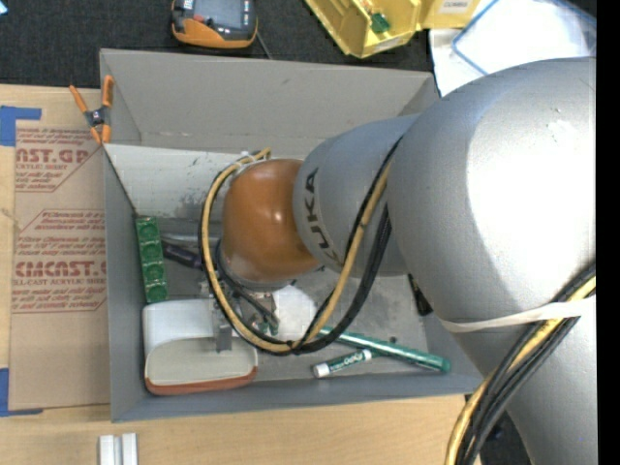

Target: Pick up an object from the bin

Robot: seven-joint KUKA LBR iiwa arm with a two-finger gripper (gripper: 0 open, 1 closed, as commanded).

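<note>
Overhead view of the grey metal bin with the silver KUKA arm entering from 3 o'clock. The arm's rounded orange wrist cover sits over the middle of the bin floor, and yellow-and-black cables loop around the cover from 12 o'clock down to 6 o'clock.

The hand points down below the cover, toward 7 o'clock of the bin. Whether the hand is open or closed cannot be told, because the wrist and cables hide most of it.

The thing nearest the hand is a flat white rounded-rectangular pad with an orange-brown rim, lying in the 7 o'clock corner against the front and left walls. The hand stands over the pad's 1 o'clock part, close to its upper edge. It cannot be told whether the two are touching. Nothing can be seen gripped.

A green studded plastic block strip lies along the left wall at 9 o'clock, just above the pad. A dark item, too hidden to identify, lies just beside the strip at its 3 o'clock.

A white crumpled lump lies at 2 o'clock from the hand, partly under the cables. A slim green pen and a short white marker with green lettering lie near the front wall at 5 o'clock of the bin, well apart from the pad.
</note>
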